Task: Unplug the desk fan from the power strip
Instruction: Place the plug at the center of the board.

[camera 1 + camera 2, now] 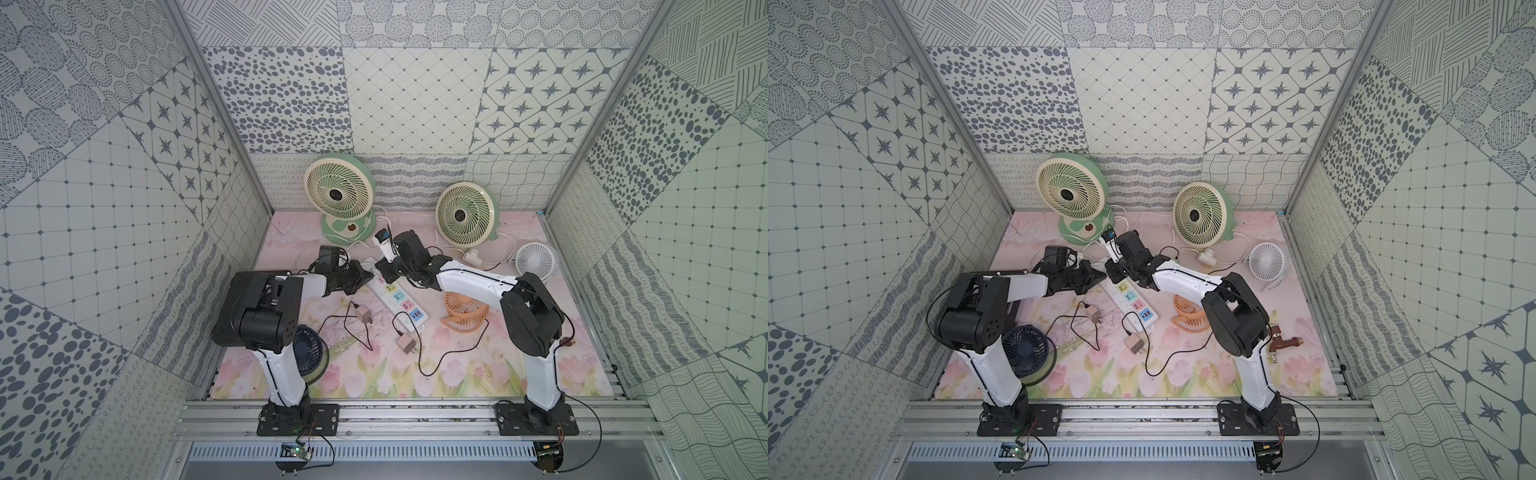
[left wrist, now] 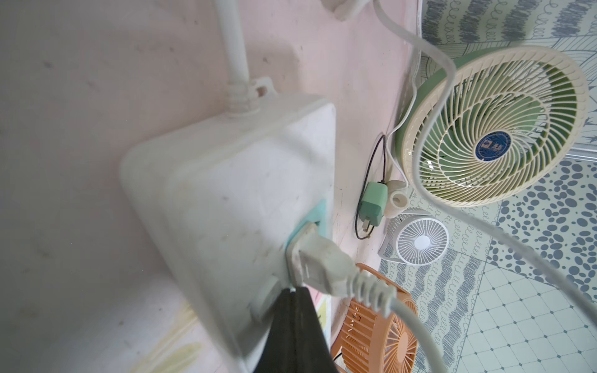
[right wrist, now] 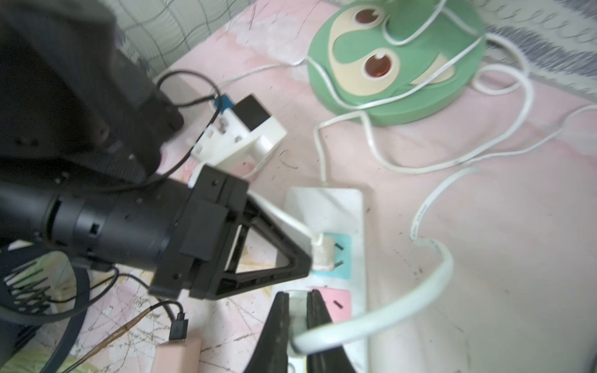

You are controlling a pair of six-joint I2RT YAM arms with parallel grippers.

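The white power strip [image 1: 399,301] [image 1: 1133,301] lies slantwise mid-table, pastel sockets up. In the left wrist view a white plug [image 2: 319,258] sits in its teal socket. My left gripper [image 2: 293,290] is shut and empty, its tip against the strip [image 2: 226,193] beside that plug. My right gripper [image 3: 298,300] is shut on a second white plug [image 3: 298,306] at the pink socket [image 3: 336,305]; its white cord [image 3: 433,284] loops away. Whether that plug is seated is hidden. Two green-and-cream desk fans [image 1: 338,187] [image 1: 465,214] stand at the back. Both grippers [image 1: 365,277] [image 1: 382,268] meet over the strip's far end.
An orange fan [image 1: 463,311] lies right of the strip, a white fan [image 1: 536,259] behind it, a dark blue fan [image 1: 309,349] under my left arm. Two loose pink adapters [image 1: 365,316] [image 1: 404,344] with black cables lie in front. White cords trail round the fan base [image 3: 397,64].
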